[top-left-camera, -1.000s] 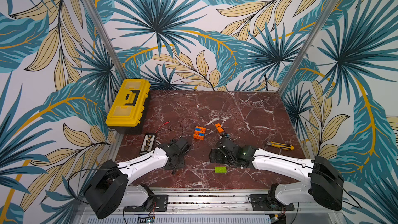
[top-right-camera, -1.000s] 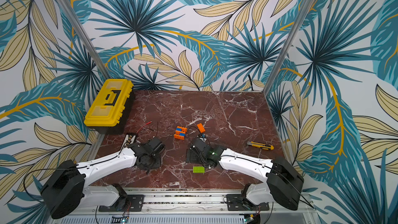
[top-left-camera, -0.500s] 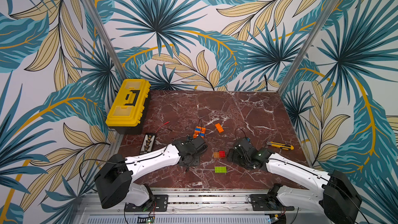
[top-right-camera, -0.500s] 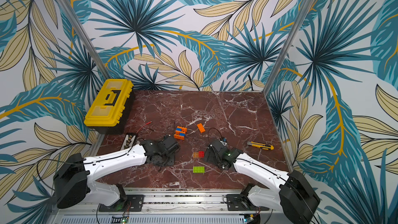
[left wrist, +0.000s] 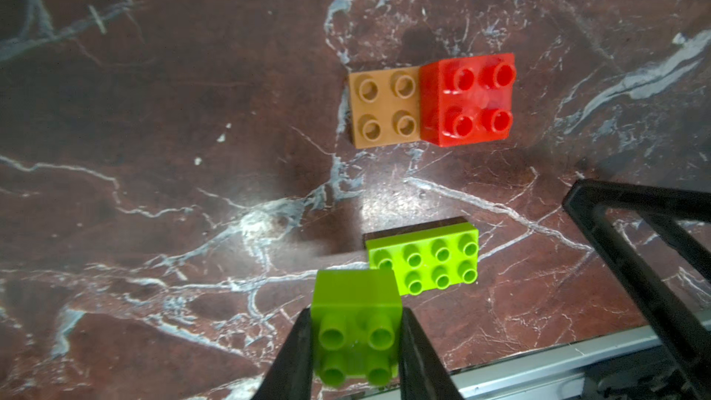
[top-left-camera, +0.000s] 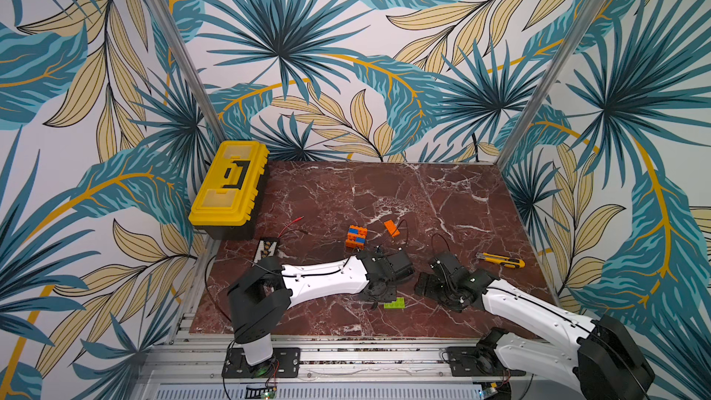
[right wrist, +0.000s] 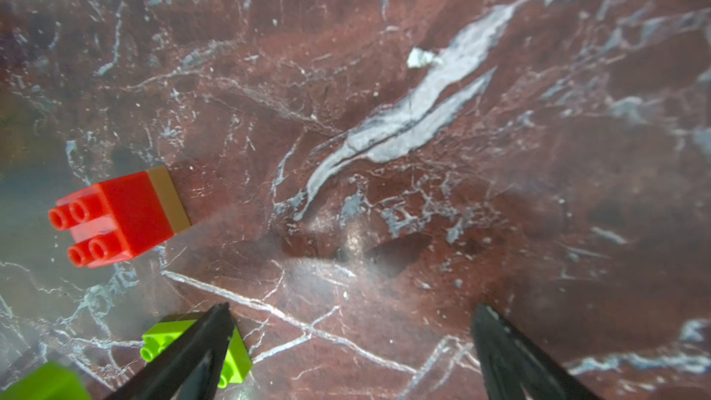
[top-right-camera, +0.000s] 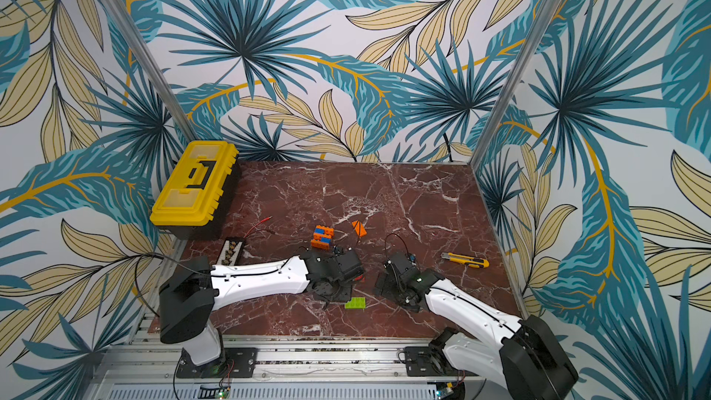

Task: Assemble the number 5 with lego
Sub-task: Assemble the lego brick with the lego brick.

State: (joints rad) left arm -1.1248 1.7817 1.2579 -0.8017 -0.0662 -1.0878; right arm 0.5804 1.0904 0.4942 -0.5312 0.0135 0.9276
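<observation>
my left gripper (left wrist: 356,319) pinches a small green brick (left wrist: 356,302), meant, i reckon, for the red brick (left wrist: 467,100); right gripper (right wrist: 352,311) gapes empty, clear.

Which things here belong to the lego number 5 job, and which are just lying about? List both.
Job: small lime green brick in the fingers of the left gripper; long lime green brick; red brick on one end of a tan brick; orange-and-blue stack; loose orange brick.
Lying about: yellow toolbox; yellow utility knife; red wire.
</observation>
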